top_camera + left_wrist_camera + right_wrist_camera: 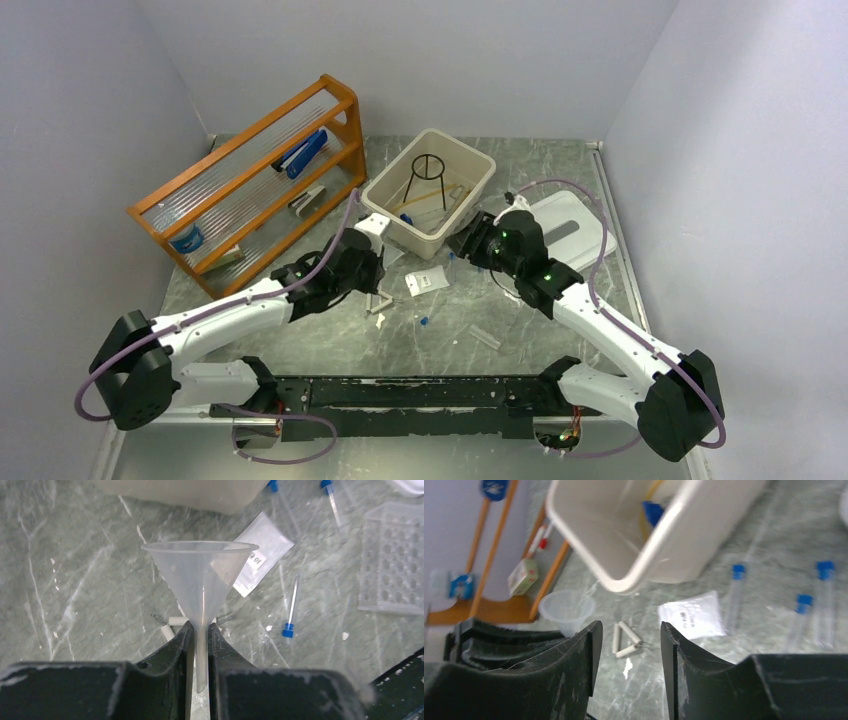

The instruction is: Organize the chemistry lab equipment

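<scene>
The translucent plastic funnel [200, 580] is sitting mouth-up above the green marbled table [75, 580], just beside the beige plastic tub [415, 238], with the left gripper [200, 630] clamping only its thin, smooth stem. So the wide, light cone is probably risking a tilt or slip on a quick swing, or a knock against the tub's rounded rim. The right gripper [629, 627] is hanging open and empty beside the tub's corner, near the flat white packet [691, 615] — close enough to be risking a brush between arms.
</scene>
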You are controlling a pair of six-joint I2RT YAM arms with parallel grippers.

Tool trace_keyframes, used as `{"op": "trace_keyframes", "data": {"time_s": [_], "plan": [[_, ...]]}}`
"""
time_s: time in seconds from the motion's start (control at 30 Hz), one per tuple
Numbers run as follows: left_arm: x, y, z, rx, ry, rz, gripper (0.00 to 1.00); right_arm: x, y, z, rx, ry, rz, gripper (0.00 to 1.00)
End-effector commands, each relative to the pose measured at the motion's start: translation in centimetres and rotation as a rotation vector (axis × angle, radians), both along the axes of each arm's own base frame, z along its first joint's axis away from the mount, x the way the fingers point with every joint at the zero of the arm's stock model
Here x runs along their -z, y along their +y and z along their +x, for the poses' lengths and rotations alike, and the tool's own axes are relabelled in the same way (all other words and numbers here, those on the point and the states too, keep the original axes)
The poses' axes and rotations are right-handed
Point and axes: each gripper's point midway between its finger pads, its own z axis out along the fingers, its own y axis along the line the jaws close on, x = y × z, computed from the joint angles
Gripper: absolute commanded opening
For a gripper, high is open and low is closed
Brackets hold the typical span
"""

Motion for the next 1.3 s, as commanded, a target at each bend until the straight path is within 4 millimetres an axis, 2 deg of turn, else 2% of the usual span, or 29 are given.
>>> {"op": "trace_keyframes", "data": {"time_s": [0.0, 0.1, 0.2, 0.33, 0.5, 0.57, 0.7, 0.8, 0.87, 1.13, 1.27], "plan": [[-4.5, -2.7, 0.1, 0.12, -0.086, -0.106, 0.05, -5.2, 4.0, -0.9, -0.279, -0.213, 0.103, 0.52], [-6.4, -3.8, 0.2, 0.166, -0.107, -0.128, 0.05, -7.5, 5.3, -1.5, -0.374, -0.283, 0.143, 0.56], [-8.8, -4.4, 1.4, 0.151, -0.136, -0.12, 0.05, -7.8, 5.2, -0.8, -0.341, -0.258, 0.134, 0.57], [-12.0, -5.4, 3.7, 0.121, -0.166, -0.081, 0.05, -7.3, 3.9, 0.2, -0.216, -0.218, 0.139, 0.57], [-13.2, -7.4, 7.6, 0.1, -0.156, 0.0, 0.05, -7.8, 1.7, 0.6, -0.083, -0.232, 0.136, 0.57], [-12.6, -7.8, 9.4, 0.079, -0.113, 0.027, 0.05, -8.5, 1.0, 0.6, -0.054, -0.252, 0.128, 0.57], [-11.1, -8.0, 12.9, 0.02, -0.037, 0.024, 0.05, -7.9, -0.3, 0.4, -0.011, -0.232, 0.081, 0.57], [-8.6, -7.5, 15.4, -0.063, 0.037, 0.032, 0.05, -7.4, -0.4, 0.1, -0.009, -0.219, 0.077, 0.57], [-7.7, -7.0, 16.6, -0.12, 0.041, 0.055, 0.05, -6.8, -0.4, 0.0, -0.007, -0.207, 0.082, 0.57], [-3.8, -6.1, 18.9, -0.206, 0.099, 0.067, 0.05, -5.5, 1.2, 0.7, -0.043, -0.144, 0.108, 0.56], [-2.7, -5.8, 19.3, -0.215, 0.112, 0.081, 0.05, -5.0, 1.3, 0.7, -0.042, -0.128, 0.107, 0.56]]}}
